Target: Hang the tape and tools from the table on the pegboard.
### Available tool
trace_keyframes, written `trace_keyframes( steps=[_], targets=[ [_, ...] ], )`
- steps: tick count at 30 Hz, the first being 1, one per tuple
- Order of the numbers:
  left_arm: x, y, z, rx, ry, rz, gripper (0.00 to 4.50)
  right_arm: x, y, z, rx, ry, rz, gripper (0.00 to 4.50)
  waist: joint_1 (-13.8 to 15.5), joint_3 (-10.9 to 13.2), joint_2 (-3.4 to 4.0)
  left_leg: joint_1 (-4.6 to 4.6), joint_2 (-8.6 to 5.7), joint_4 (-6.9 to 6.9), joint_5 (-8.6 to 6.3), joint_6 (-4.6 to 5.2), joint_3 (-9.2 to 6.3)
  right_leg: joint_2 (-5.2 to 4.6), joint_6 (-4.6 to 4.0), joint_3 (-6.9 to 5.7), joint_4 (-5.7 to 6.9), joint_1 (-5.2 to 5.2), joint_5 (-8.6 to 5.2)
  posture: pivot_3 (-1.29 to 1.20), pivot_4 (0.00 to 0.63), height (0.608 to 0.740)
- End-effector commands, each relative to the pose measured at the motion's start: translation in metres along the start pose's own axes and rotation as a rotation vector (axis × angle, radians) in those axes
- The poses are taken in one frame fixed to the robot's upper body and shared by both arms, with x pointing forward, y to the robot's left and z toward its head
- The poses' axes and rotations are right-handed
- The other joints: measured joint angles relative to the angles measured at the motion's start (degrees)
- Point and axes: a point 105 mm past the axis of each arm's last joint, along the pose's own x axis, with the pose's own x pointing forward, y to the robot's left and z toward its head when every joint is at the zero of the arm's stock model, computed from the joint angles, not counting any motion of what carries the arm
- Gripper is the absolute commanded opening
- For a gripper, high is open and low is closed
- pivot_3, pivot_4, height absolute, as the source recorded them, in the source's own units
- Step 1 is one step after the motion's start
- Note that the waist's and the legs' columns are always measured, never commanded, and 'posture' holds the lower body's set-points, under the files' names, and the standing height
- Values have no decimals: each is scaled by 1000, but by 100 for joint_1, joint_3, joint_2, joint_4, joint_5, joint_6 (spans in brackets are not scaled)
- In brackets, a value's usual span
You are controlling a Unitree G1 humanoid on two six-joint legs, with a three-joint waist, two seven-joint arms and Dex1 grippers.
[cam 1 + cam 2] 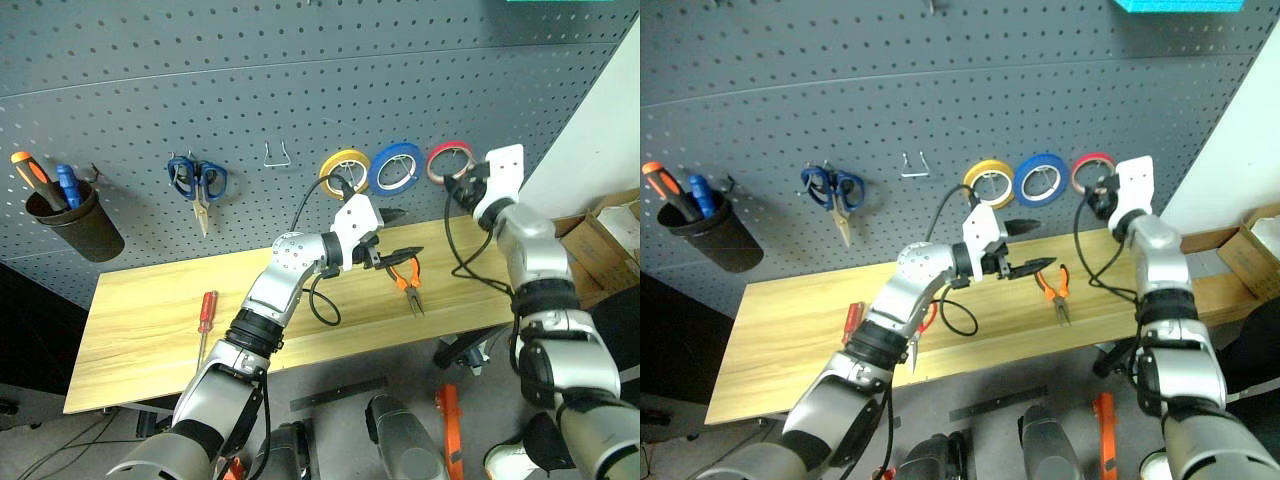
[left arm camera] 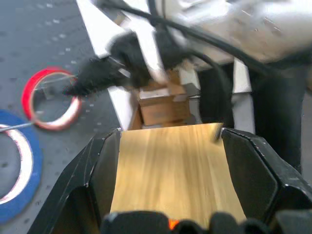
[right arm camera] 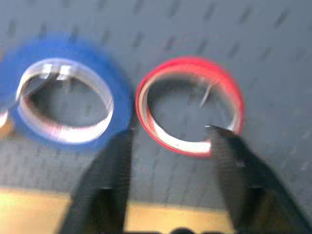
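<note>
The red tape (image 1: 449,160) hangs on the pegboard (image 1: 300,70), right of the other rolls. My right gripper (image 3: 168,134) is open just in front of the tape (image 3: 190,105), one finger left of the ring and the other over its lower right rim. The orange-and-black pliers (image 1: 408,280) lie on the table (image 1: 150,330). My left gripper (image 1: 400,233) hovers open and empty just above them, pointing right. A red-handled screwdriver (image 1: 206,315) lies at the table's left. The red-handled scissors (image 1: 923,325) peek out from under my left forearm.
On the pegboard are a yellow roll (image 1: 344,165), a blue roll (image 1: 394,165), blue-handled scissors (image 1: 197,180), a bare metal hook (image 1: 277,153) and a black cup (image 1: 75,225) with orange and blue screwdrivers. Cardboard boxes (image 1: 610,240) stand beyond the table's right end.
</note>
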Motion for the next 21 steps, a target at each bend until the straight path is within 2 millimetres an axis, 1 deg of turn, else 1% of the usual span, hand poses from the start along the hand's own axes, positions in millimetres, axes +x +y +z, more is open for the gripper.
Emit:
trace_keyframes(
  steps=[1,3,4,6,7,10,11,13,16,21],
  targets=[
    [-7,15,8,67,-6,72,3516,-17,22,15,-57,-30,58,3608,3,0,0,-1,1,0,0,0,-2,0,1,3,-1,-2,0,-217,156,740],
    [-14,19,3,80,19,92,3516,-31,37,10,-56,0,77,4252,4,0,1,-8,0,0,0,0,0,-1,1,10,3,-15,0,-219,159,740],
    [-20,21,-2,90,43,97,3516,-40,44,5,-41,30,73,4466,5,-1,1,-10,0,-1,0,0,1,-1,1,12,4,-20,0,-221,162,740],
    [-32,24,-12,114,94,95,3516,-51,52,-8,6,105,49,4466,2,-3,4,-11,4,-2,0,0,0,1,1,11,9,-28,-1,-229,168,740],
    [-36,24,-15,123,109,92,3516,-54,53,-11,26,133,39,4466,2,-3,4,-12,8,-3,0,-1,1,3,1,12,14,-32,-1,-229,168,740],
    [-54,20,-31,132,182,44,3516,-60,59,-34,71,249,-6,4466,5,-3,4,-10,10,1,1,-2,0,6,-4,11,16,-32,3,-243,178,740],
    [-63,19,-39,149,225,19,3516,-60,65,-46,88,302,-14,4466,5,-4,4,-10,10,1,3,0,1,5,-5,12,15,-32,4,-243,178,740],
    [-78,19,-48,163,282,-7,3516,-60,77,-62,108,408,-3,4466,-7,-4,3,-9,12,1,3,1,3,6,-6,13,14,-32,5,-245,183,740],
    [-94,22,-55,182,333,-20,3516,-51,88,-68,128,450,24,4466,-4,-4,3,-10,14,-1,3,1,4,7,-8,14,15,-37,6,-239,186,740],
    [-112,28,-58,173,376,-5,3516,-31,88,-93,144,540,-18,4466,1,-4,3,-14,10,-1,3,2,5,3,-8,14,6,-36,6,-219,185,740]
  ],
)
